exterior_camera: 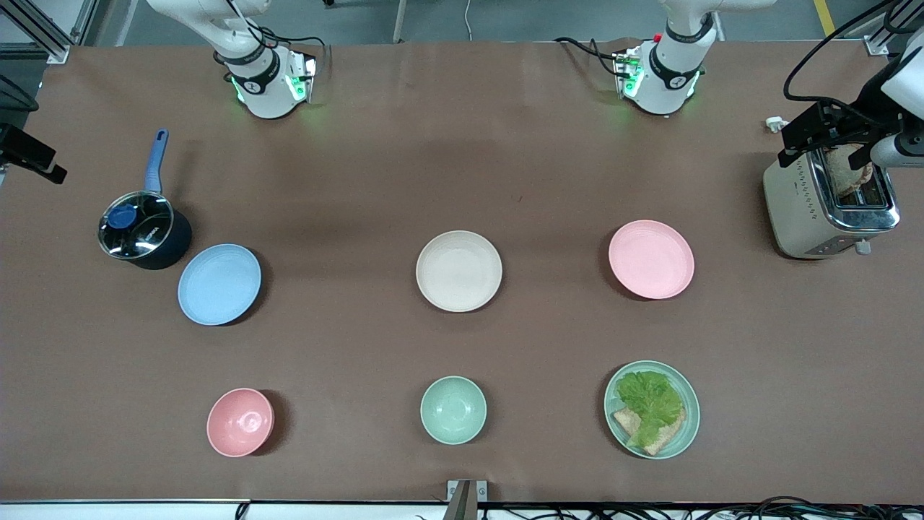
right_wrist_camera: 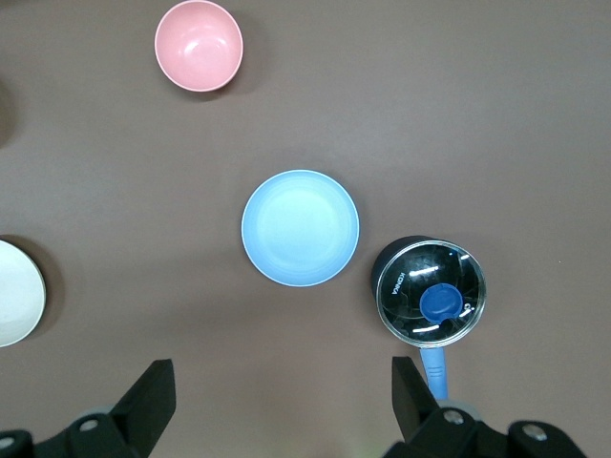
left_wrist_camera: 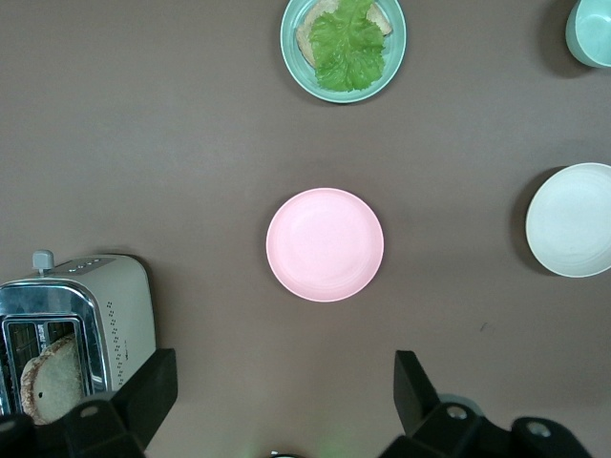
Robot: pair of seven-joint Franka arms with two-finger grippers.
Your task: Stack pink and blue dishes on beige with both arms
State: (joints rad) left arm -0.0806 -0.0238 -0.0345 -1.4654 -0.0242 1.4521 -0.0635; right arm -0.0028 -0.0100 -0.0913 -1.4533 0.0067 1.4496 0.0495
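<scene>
Nothing is stacked yet; the opening reach looks to be in hand. The beige plate (exterior_camera: 459,271) is lying mid-counter, the pink plate (exterior_camera: 651,259) well apart toward the left arm's end, the blue plate (exterior_camera: 219,284) well apart toward the right arm's end. The left gripper (left_wrist_camera: 286,401) is hanging high over the pink plate, fingers spread wide and holding nothing; the right gripper (right_wrist_camera: 284,399) is hanging likewise over the blue plate, fingers wide and empty. Next, each arm probably needs to descend and pinch its plate's rim. A lidded pot (exterior_camera: 143,231) is sitting just beside the blue plate, crowding that side; a toaster (exterior_camera: 826,202), a lettuce plate (exterior_camera: 652,409), a pink bowl (exterior_camera: 240,422) and a green bowl (exterior_camera: 453,409) are standing clear.
</scene>
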